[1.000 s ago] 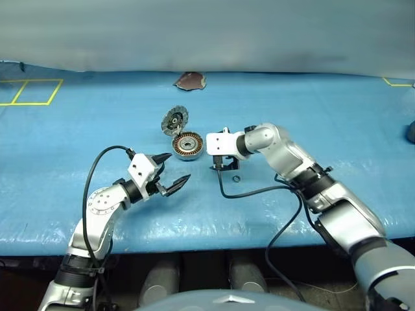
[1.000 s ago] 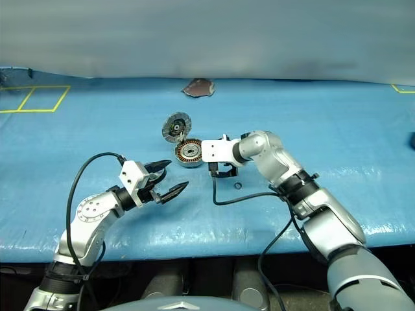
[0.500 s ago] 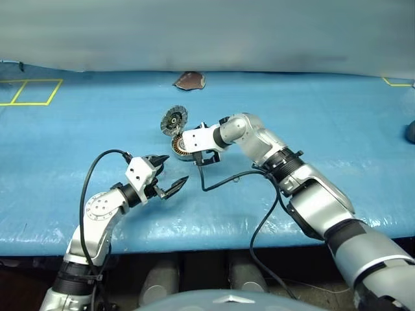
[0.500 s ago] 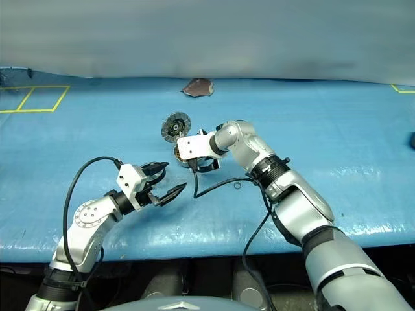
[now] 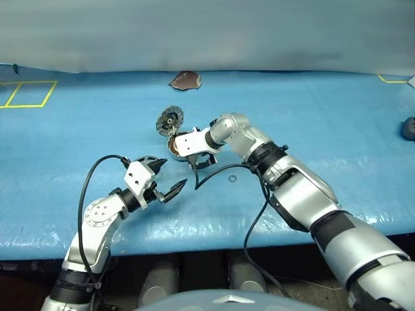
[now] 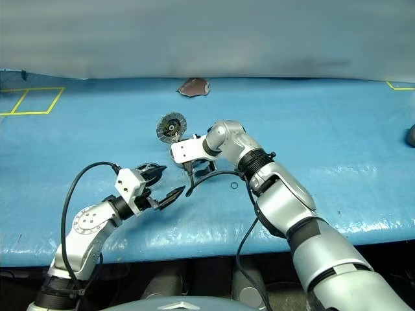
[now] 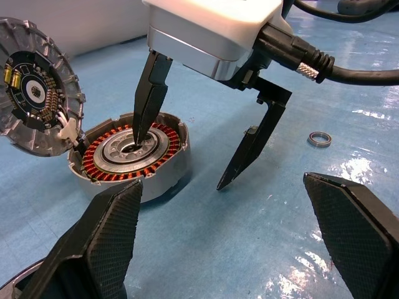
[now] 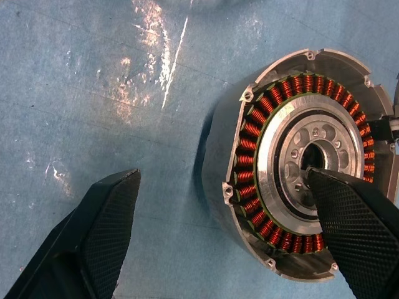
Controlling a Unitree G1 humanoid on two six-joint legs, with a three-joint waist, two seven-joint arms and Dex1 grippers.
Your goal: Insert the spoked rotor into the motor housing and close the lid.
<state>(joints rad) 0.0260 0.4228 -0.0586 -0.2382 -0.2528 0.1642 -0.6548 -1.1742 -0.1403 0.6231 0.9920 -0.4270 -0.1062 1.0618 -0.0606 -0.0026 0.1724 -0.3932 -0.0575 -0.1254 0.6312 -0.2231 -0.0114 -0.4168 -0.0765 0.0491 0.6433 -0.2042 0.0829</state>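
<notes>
The motor housing [image 7: 131,152] lies open on the blue cloth, its copper winding ring and silver hub showing. Its lid [image 7: 37,93] stands tilted up at the far side, ribbed inner face showing. My right gripper [image 7: 181,162] is open and straddles the housing's wall, one fingertip [image 7: 136,134] down at the hub's centre, the other on the cloth beside it. What looks like the spoked rotor [image 6: 148,168] lies partly hidden by my left gripper's far finger. The left gripper [image 5: 175,173] is open and empty, nearer than the housing.
A small plain ring [image 5: 231,178] lies on the cloth right of the housing. A brown scrap [image 5: 185,79] sits at the far edge and a dark object [image 5: 408,128] at the right. Yellow tape [image 5: 26,94] marks the far left. My right arm's cable trails beside the housing.
My right gripper swung left from beside the housing to over it, so one finger now sits at the hub. The small ring that it hovered over now lies apart. The left gripper held still.
</notes>
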